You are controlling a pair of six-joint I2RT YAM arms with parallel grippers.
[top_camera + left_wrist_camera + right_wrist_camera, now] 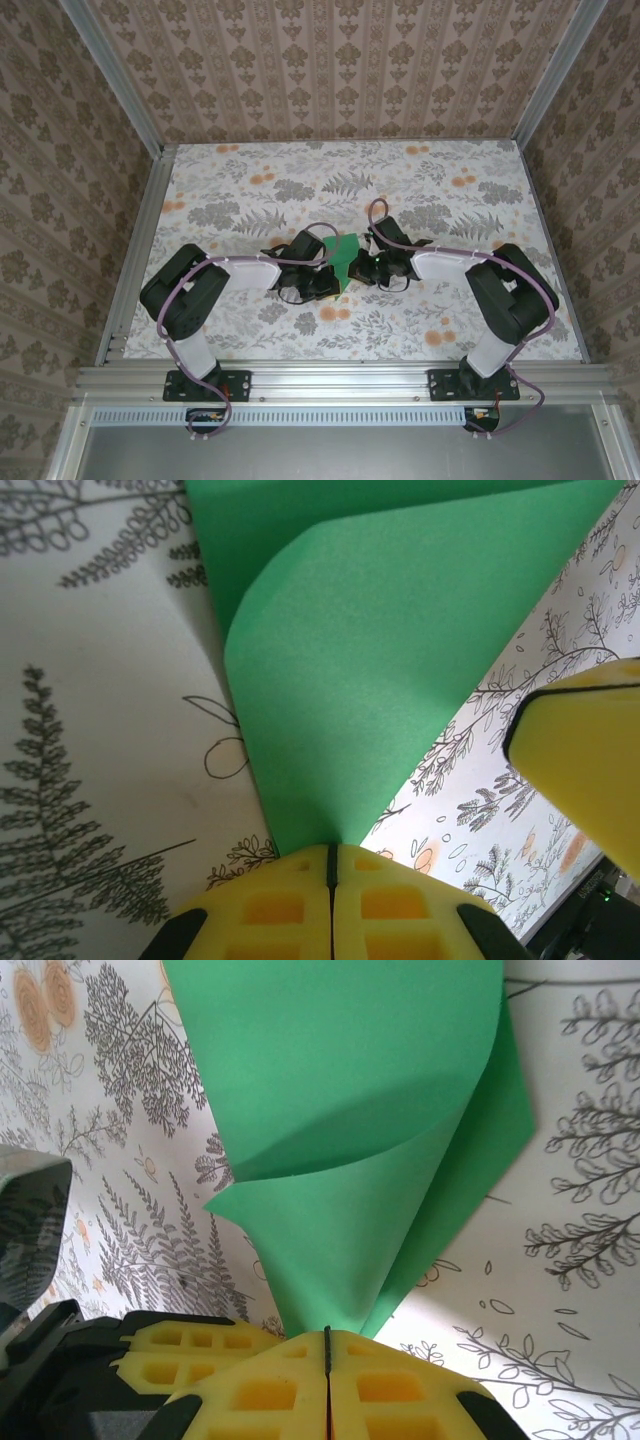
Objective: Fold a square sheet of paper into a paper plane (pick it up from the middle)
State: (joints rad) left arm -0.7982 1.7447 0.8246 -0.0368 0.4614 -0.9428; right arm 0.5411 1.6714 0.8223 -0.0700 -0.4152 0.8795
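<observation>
From above, both arms reach in to the middle of the floral table point(250, 190). The square sheet of paper point(346, 256) sits between their wrists, bunched up off the surface and not lying flat.

In the left wrist view, the left gripper point(332, 872) has its yellow pads pressed together on a near edge of the green sheet. From the pinch the paper rolls away in a soft curve over a second layer, and there is no crease yet. The other arm's yellow finger point(585, 765) hangs just to the right.

In the right wrist view, the right gripper point(327, 1355) is likewise clamped on the sheet. The paper rises from the jaws as a loose cone, with a lower layer showing behind it on the right.

This looks like the first fold, with one half being carried over the other. To do it well:
- Move both pinches at the same pace so the sheet does not twist.
- Line up the free edges before lowering.
- Lay the curl down flat.
- Only then press along the bend, since a crease set while the layers are skewed would spoil every later fold.
</observation>
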